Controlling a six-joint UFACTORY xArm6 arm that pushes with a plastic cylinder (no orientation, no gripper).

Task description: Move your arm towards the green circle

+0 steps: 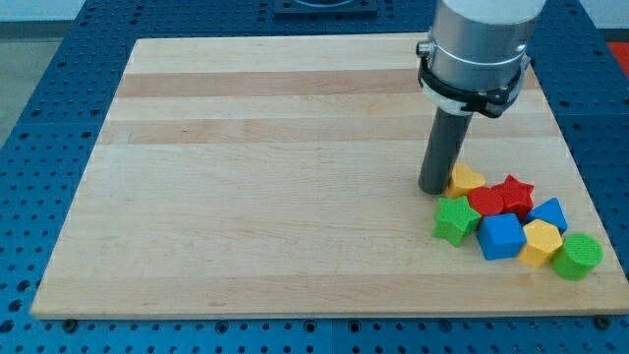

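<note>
The green circle (578, 256) is a round green block at the right end of a cluster near the board's lower right corner. My tip (433, 188) rests on the board at the cluster's upper left, touching or almost touching a yellow block (466, 179). The green circle lies well to the right and below my tip, with the other blocks between. The cluster also holds a red star (514, 193), a red block (486, 203), a green star (456, 219), a blue cube (500, 237), a second blue block (548, 213) and a second yellow block (541, 241).
The wooden board (275, 177) lies on a blue perforated table. The green circle sits close to the board's right edge and bottom edge. The arm's grey body (477, 44) hangs over the board's upper right.
</note>
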